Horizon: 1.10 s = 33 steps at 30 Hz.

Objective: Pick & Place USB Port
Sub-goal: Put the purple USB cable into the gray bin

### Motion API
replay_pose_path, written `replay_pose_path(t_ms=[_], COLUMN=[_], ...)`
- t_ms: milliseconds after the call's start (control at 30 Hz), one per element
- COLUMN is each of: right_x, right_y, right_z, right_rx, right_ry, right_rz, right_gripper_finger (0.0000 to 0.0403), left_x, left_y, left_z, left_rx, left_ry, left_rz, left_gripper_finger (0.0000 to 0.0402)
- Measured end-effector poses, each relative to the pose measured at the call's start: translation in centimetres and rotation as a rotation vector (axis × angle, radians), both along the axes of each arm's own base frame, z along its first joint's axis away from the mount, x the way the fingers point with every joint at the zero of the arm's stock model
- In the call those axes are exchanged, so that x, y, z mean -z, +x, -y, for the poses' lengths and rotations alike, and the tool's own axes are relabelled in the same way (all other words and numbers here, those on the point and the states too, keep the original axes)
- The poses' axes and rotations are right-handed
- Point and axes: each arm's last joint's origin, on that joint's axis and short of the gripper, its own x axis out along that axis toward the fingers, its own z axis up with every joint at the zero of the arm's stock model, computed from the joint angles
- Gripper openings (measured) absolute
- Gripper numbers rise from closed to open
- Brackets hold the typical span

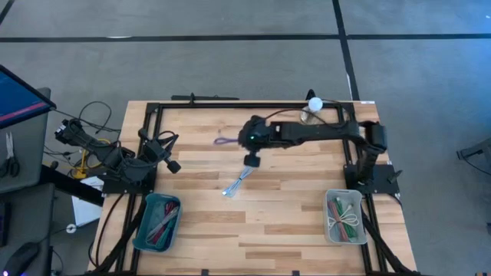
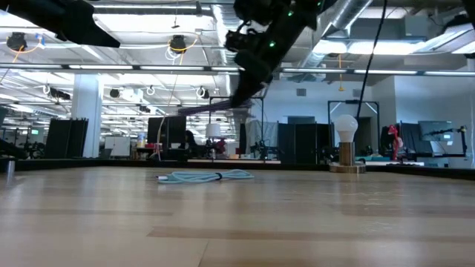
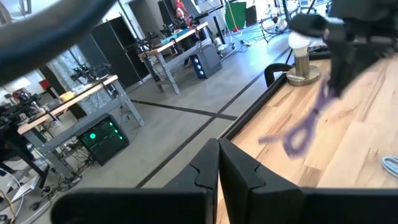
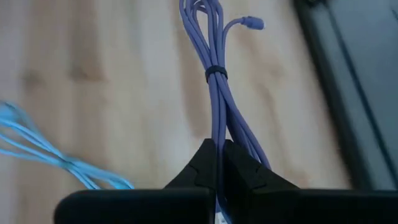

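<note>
Wooden table [image 1: 291,222], purple cable [image 4: 217,99] gripped.

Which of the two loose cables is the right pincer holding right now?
The purple cable: the right pincer is shut on its bundled strands, lifting it. The light blue cable lies untouched on the table.
</note>
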Motion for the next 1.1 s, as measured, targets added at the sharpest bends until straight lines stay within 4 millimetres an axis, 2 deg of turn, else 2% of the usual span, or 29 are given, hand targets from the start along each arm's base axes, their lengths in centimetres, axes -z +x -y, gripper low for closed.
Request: replay_pose_path(t_ms=[233, 433, 600, 767, 933, 1100], right_x=[-2.5, -4.8, -7.2, -9.0, -8.6, -6.7], right_y=[-3.9, -7.4, -11.2, -14.7, -18.6, -21.3], right_z=[1.4, 0.8, -1.2, -4.3, -7.2, -9.8], right_rx=[0.164, 0.223, 0.297, 0.325, 0.398, 0.444], right_ry=[-0.001, 0.046, 0.107, 0.114, 0.141, 0.244], right_rz=[-0.118, -0.205, -0.266, -0.173, -0.063, -0.026], right_gripper_finger=[0.0, 0.0, 0.0, 0.0, 0.0, 0.0], left_x=[0.0, 0.0, 0.0, 0.0, 0.0, 0.0], left_y=[0.0, 0.0, 0.0, 0.0, 0.0, 0.0], left_z=[0.0, 0.0, 0.0, 0.0, 0.0, 0.0], left_rx=[0.0, 0.0, 0.0, 0.0, 0.0, 0.0], left_ry=[0.0, 0.0, 0.0, 0.0, 0.0, 0.0], left_rz=[0.0, 0.0, 0.0, 0.0, 0.0, 0.0], left_gripper_finger=[0.0012, 0.0012, 0.0012, 0.0012, 0.0012, 0.0012])
